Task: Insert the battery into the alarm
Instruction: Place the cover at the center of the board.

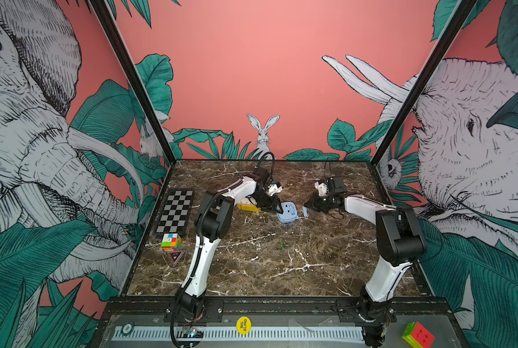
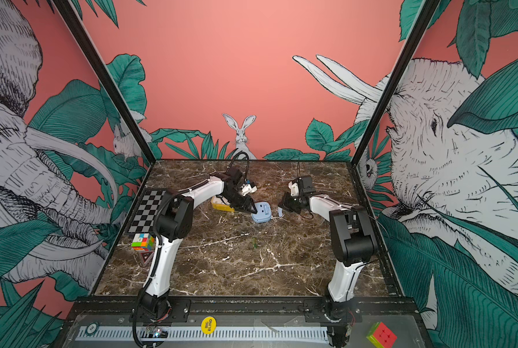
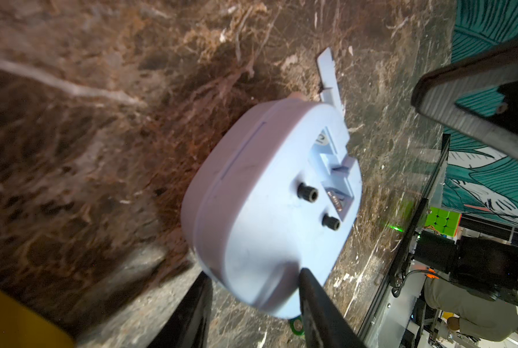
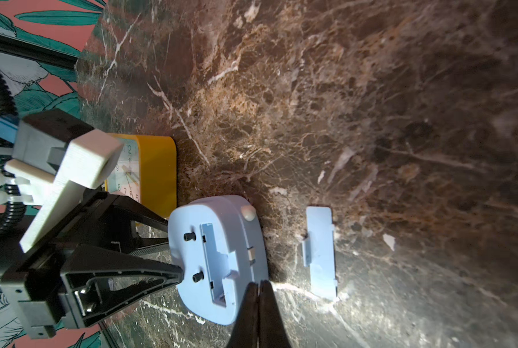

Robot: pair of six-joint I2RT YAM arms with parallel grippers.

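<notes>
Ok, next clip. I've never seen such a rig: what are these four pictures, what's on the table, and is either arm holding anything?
Two white-and-black robot arms, left and right, stand at a brown marble tabletop. Both top views look down from one camera head; the others come from a camera on each wrist. A light blue plastic alarm clock lies back-up, its battery bay open and empty, its flat light blue cover loose beside it. A yellow alarm clock sits nearby. The left gripper pinches the blue clock's end; the right gripper hovers near, jaws shut, empty. A checkerboard mat and a multicoloured puzzle cube lie aside.
</notes>
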